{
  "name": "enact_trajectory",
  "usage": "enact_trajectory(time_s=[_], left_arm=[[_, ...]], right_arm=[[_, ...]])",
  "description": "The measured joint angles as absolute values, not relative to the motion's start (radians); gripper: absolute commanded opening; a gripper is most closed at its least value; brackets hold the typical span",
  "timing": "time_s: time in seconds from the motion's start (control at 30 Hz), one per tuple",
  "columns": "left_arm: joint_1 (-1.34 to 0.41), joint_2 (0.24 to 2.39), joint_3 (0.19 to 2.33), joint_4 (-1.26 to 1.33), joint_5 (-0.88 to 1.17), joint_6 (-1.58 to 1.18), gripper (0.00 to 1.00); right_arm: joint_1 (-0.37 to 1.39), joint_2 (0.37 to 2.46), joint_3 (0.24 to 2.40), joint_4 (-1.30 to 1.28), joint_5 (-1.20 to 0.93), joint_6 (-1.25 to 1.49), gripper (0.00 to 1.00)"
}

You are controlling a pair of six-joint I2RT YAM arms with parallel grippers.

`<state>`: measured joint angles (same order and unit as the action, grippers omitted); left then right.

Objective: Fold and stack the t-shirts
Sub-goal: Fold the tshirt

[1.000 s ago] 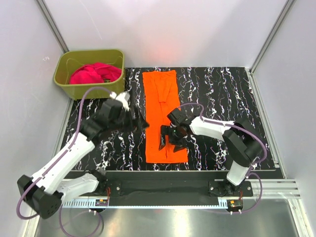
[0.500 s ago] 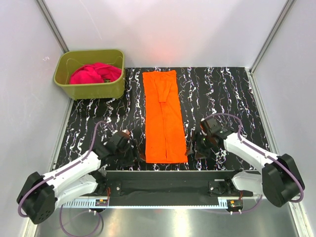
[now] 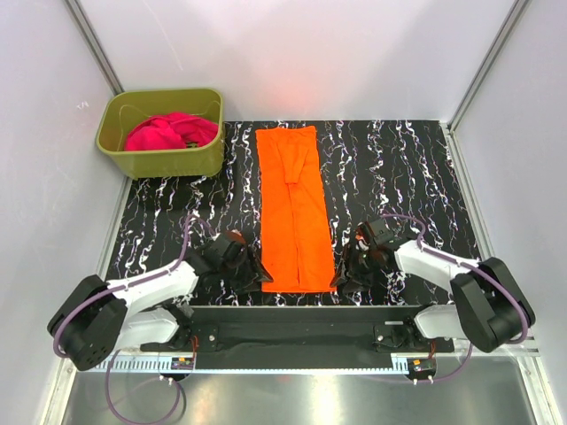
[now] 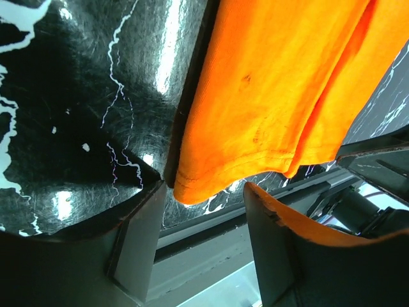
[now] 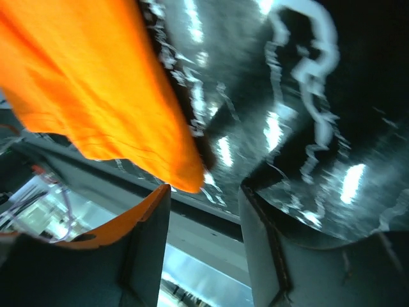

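The orange t-shirt (image 3: 294,208) lies folded into a long narrow strip down the middle of the black marbled mat. The magenta-pink t-shirt (image 3: 168,131) sits bunched in the olive-green tub (image 3: 206,156). My left gripper (image 3: 262,280) is open at the strip's near left corner; in the left wrist view (image 4: 204,192) the orange hem corner (image 4: 198,182) lies between the jaws. My right gripper (image 3: 340,278) is open at the near right corner; in the right wrist view (image 5: 204,192) the orange corner (image 5: 185,169) sits between the jaws.
The tub stands at the back left of the mat (image 3: 390,168). The black front rail (image 3: 292,314) runs just below the shirt's near edge. White walls enclose the cell on three sides.
Both arms have swung from the shirt's middle down to its near end. Each open gripper has closed in on a near corner of the orange strip. The shirt has not moved.
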<state>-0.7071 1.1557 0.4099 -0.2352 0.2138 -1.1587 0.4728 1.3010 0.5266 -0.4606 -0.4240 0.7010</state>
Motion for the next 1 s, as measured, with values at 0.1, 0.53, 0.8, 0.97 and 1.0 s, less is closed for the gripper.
enact_trajectory(time_s=[0.1, 0.53, 0.8, 0.97, 1.0], left_arm=[[-0.715, 1.155, 0.41, -0.237, 0.2, -1.18, 0.59], [-0.748, 1.194, 0.419, -0.258, 0.173, -1.183, 0.0], [-0.737, 1.166, 0.625, -0.435, 0.112, -1.16, 0.0], [-0.538, 1.342, 0.948, -0.439, 0.119, -1.042, 0.0], [-0.492, 1.398, 1.011, -0.446, 0.128, -1.015, 0.0]], right_arm=[[0.473, 1.331, 0.52, -0.404, -0.472, 0.715, 0.53], [0.47, 1.366, 0.482, -0.329, -0.51, 0.738, 0.0], [0.43, 1.315, 0.691, -0.479, -0.485, 0.726, 0.0], [0.328, 1.535, 1.055, -0.51, -0.488, 0.67, 0.0], [0.311, 1.592, 1.122, -0.51, -0.489, 0.656, 0.0]])
